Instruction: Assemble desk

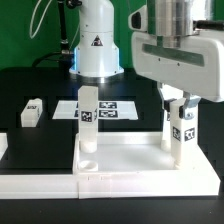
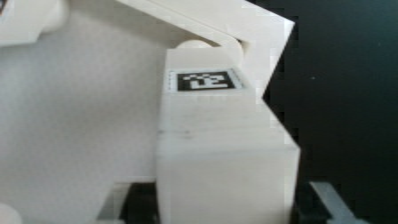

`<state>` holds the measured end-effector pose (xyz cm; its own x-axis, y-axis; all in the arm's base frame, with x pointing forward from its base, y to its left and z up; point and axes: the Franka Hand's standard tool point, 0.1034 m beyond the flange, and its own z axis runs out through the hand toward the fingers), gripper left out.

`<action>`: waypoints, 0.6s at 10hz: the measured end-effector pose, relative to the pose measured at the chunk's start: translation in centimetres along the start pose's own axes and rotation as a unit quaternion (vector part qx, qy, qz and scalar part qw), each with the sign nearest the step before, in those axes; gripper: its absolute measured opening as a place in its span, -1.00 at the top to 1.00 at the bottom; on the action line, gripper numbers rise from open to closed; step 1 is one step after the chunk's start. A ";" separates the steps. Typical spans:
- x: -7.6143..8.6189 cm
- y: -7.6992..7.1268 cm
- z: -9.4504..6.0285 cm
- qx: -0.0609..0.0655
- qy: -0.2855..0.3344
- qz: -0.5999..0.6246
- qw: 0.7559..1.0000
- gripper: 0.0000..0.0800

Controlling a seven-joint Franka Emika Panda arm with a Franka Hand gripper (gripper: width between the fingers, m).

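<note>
Desk leg (image 1: 181, 140), upright on the desk top (image 1: 130, 160), is clamped in the closed hand (image 1: 180, 112).

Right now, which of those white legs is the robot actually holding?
The leg on the exterior view's right, upright between the jaws. Another leg stands free on the desk top, and a third leg lies flat on the black table.
</note>
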<state>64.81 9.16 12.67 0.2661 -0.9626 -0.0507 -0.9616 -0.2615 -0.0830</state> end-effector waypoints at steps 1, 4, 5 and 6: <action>-0.8 0.2 -0.1 0.005 -0.001 0.059 0.998 0.28; -2.9 0.2 0.1 0.043 -0.006 0.213 0.976 0.28; -2.8 0.3 0.1 0.050 -0.009 0.241 0.969 0.27; -2.7 0.3 0.1 0.050 -0.012 0.250 0.967 0.27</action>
<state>63.79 11.67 12.72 -0.2280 -0.9647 -0.1321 -0.9596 0.2456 -0.1375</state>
